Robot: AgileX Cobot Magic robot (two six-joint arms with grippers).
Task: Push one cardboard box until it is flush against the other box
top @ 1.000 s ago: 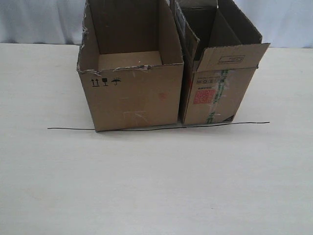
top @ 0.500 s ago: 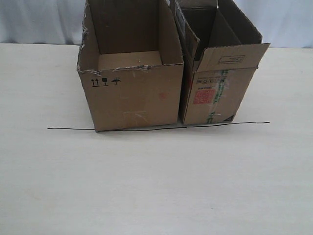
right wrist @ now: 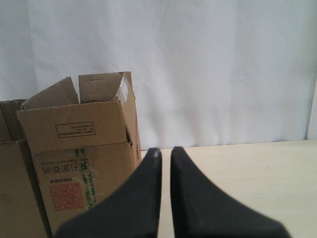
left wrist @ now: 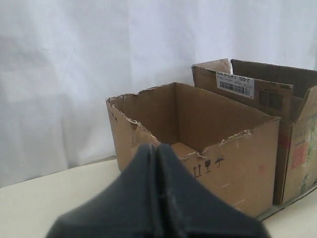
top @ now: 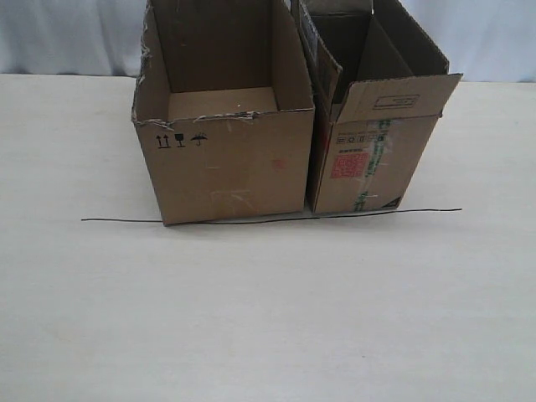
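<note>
The cardboard box [top: 226, 163], wide with a ragged torn rim and black handling symbols, stands left of the other box [top: 368, 159], which has a red label and green tape. Their facing sides stand together with only a thin dark seam between them. Neither gripper shows in the exterior view. In the left wrist view, my left gripper [left wrist: 157, 146] is shut and empty, back from the cardboard box [left wrist: 237, 163], with the other box [left wrist: 292, 129] beyond it. My right gripper [right wrist: 165, 150] shows a thin slit between its fingers and holds nothing, beside the other box [right wrist: 79, 168].
A thin black line [top: 117, 221] runs across the pale table [top: 268, 318] along the boxes' front edges. A white curtain [top: 67, 33] hangs behind the table.
</note>
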